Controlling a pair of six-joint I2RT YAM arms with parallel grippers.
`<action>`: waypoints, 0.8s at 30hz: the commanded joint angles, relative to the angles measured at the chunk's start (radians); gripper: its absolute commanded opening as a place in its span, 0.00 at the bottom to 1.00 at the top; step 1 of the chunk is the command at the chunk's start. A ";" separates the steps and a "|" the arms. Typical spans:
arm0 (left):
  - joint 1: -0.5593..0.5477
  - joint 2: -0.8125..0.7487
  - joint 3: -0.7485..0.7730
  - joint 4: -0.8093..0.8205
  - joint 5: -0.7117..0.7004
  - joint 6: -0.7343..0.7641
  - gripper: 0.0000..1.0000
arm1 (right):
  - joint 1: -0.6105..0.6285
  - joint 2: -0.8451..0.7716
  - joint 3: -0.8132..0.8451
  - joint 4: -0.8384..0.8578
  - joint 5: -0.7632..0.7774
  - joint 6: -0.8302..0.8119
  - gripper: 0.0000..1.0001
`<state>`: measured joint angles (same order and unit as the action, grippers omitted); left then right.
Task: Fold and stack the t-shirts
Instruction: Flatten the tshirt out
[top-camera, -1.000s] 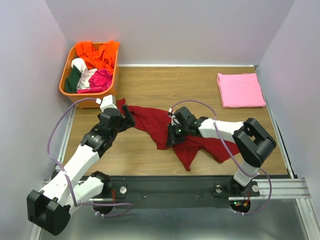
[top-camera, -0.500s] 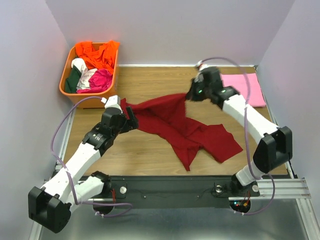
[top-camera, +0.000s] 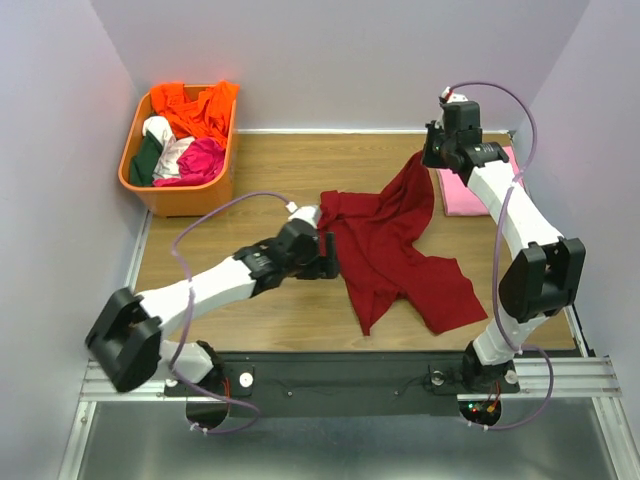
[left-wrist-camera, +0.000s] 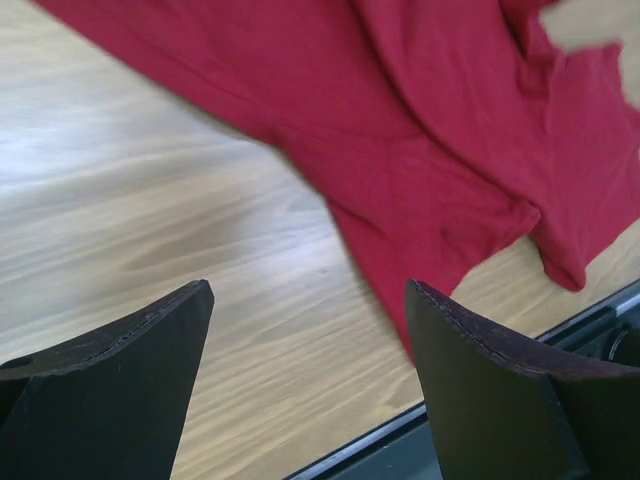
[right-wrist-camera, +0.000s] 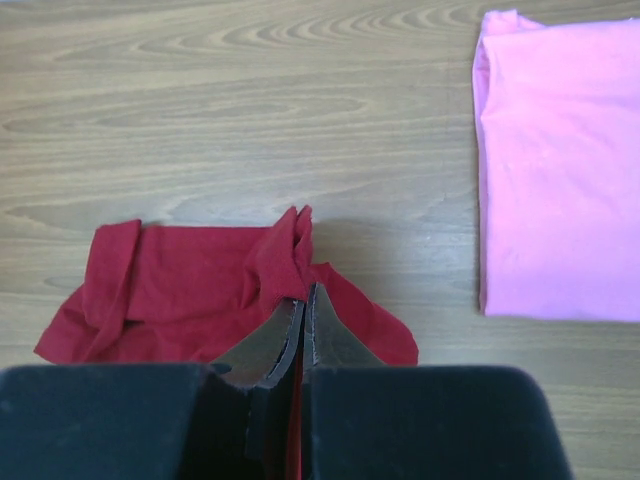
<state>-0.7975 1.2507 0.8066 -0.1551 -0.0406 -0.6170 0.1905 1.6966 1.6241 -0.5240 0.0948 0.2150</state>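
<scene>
With the orange plastic basket (top-camera: 178, 200) at the far left as my marker, I judge this to be the spreading-out step: the dark red cotton t-shirt (top-camera: 385, 240) must lie flat before any fold, and it does not yet. Right of the basket and nearer my bases, my left arm lies low and long over the wooden tabletop (top-camera: 250, 165), forearm stretched rightward, so that my left gripper (left-wrist-camera: 308, 295) points at the shirt's left edge. Its fingers stand wide apart with nothing between them; bare wood is under them and the red cloth begins just ahead. The shirt sits well to the right of the basket. It is rumpled, its lower part fanned toward my bases and its upper part drawn up into a peak. That peak hangs from my right gripper (right-wrist-camera: 303, 297), farther right again and about as deep on the table as the basket, its fingers pressed together on a small bunched fold of red cloth. My right arm stands tall, elbow bent on the side away from the basket, wrist high and looking down at a slant. Farthest from the basket, the folded light pink cotton t-shirt (right-wrist-camera: 560, 170) lies flat just beside the raised cloth. Next, I judge, my left fingers must slide onto the shirt's edge and close on a corner, so both hands can pull it taut and lay it smooth.
</scene>
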 joint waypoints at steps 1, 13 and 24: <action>-0.080 0.142 0.106 0.051 0.010 -0.050 0.89 | 0.006 -0.006 0.026 -0.001 -0.017 -0.032 0.01; -0.273 0.504 0.325 -0.055 0.011 -0.052 0.80 | 0.001 -0.034 -0.012 0.001 -0.017 -0.037 0.01; -0.244 0.557 0.359 -0.250 -0.178 0.003 0.00 | -0.025 -0.061 -0.035 0.001 -0.017 -0.042 0.01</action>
<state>-1.0935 1.8523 1.1740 -0.2653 -0.0818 -0.6445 0.1867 1.6962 1.6085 -0.5423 0.0784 0.1867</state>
